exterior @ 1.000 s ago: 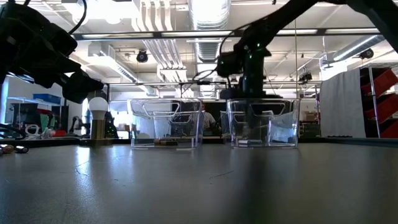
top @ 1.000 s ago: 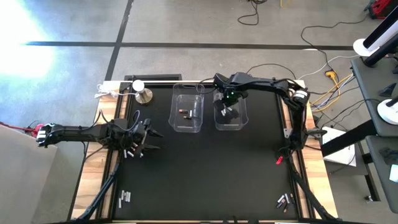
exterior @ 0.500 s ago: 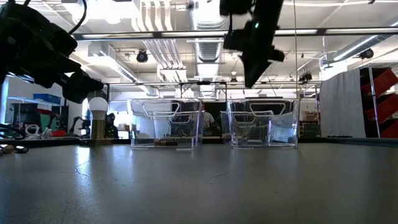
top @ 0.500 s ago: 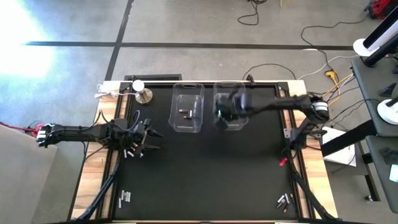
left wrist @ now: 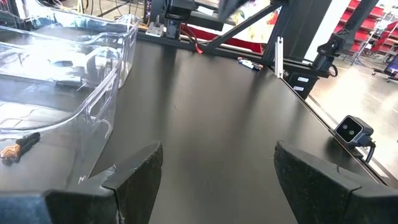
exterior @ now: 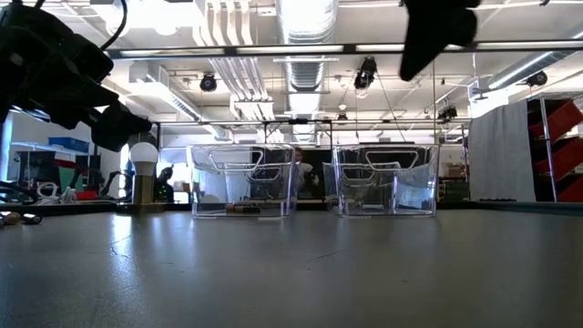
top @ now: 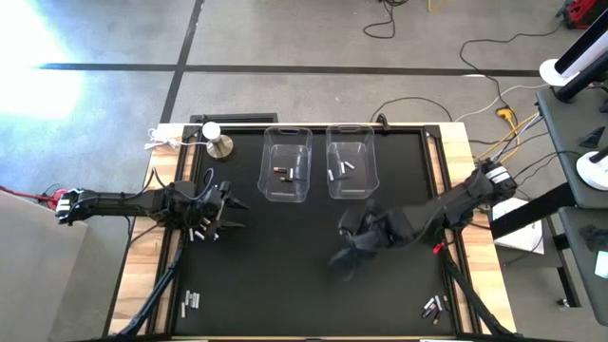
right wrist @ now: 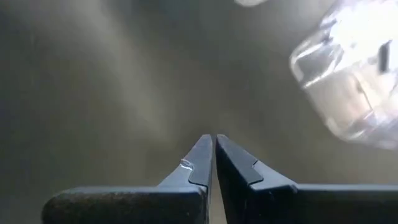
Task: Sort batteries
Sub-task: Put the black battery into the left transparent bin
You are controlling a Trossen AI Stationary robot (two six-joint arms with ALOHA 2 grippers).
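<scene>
Two clear bins stand at the far middle of the black mat. The left bin (top: 286, 163) holds dark batteries (top: 282, 171). The right bin (top: 351, 161) holds three white batteries (top: 346, 168). More batteries lie loose near the mat's left edge (top: 199, 231), at the near left corner (top: 191, 302) and at the near right corner (top: 435, 306). My right gripper (top: 353, 249) hangs blurred over the mat's middle, nearer than the bins, shut (right wrist: 214, 149) with nothing showing between its fingers. My left gripper (top: 226, 211) waits open (left wrist: 214, 174) at the mat's left side.
A silver knob-like stand (top: 219, 144) with a white ball (top: 211, 130) sits at the far left corner. A red-tipped object (top: 437, 248) lies by the right rail. The mat between the bins and the near edge is bare (top: 285, 275).
My right gripper has come up out of the right bin and swung fast toward the table's near edge, out over the mat's middle, rolling as it went; it has stayed shut.
</scene>
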